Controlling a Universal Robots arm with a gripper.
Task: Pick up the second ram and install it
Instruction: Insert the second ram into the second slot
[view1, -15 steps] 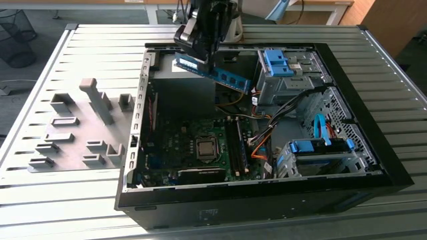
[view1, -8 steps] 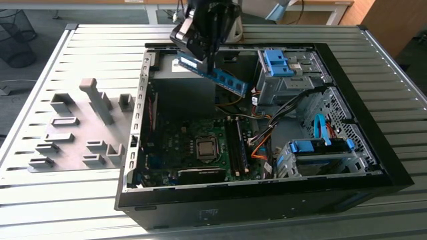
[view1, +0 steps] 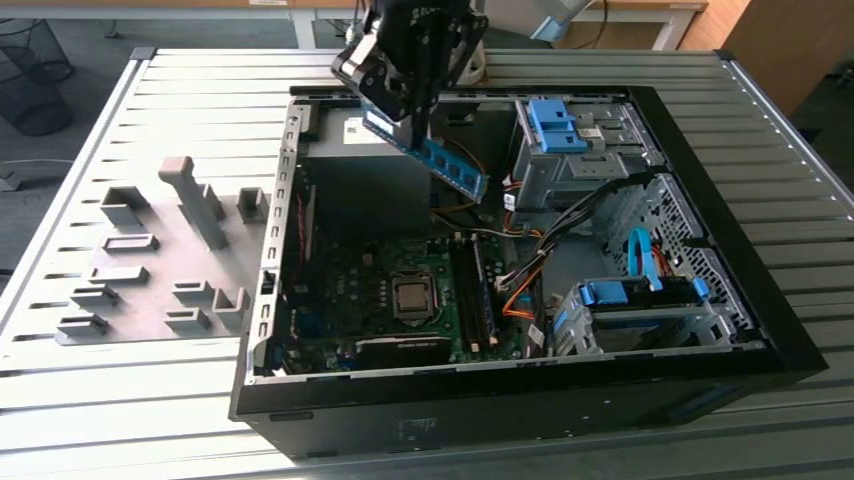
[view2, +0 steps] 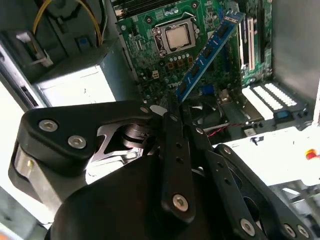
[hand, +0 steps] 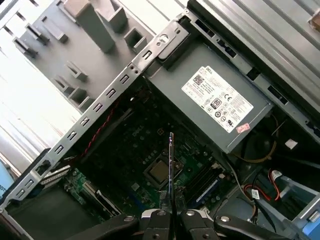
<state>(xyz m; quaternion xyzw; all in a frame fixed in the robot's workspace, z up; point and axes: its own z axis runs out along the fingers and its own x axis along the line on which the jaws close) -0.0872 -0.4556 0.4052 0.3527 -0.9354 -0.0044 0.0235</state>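
The second ram (view1: 450, 166), a narrow blue stick with black chips, hangs tilted in the air over the open computer case (view1: 667, 375). My gripper (view1: 416, 128) is shut near its middle. The second wrist view shows the ram (view2: 210, 52) slanting away from the fingers (view2: 172, 135) toward the green motherboard (view2: 150, 55). The first wrist view has it edge-on (hand: 171, 160), above the processor (hand: 160, 171), with the gripper (hand: 170, 212) closed around it. The long memory slots (view1: 474, 290) lie below, beside the processor (view1: 411, 296).
The case lies open on a slatted metal table (view1: 747, 110). A grey fixture plate with upright holders (view1: 147, 260) sits at the exterior view's left. Inside are a power supply (hand: 220, 100), blue drive cages (view1: 561, 125) (view1: 627, 295) and orange cables (view1: 521, 290).
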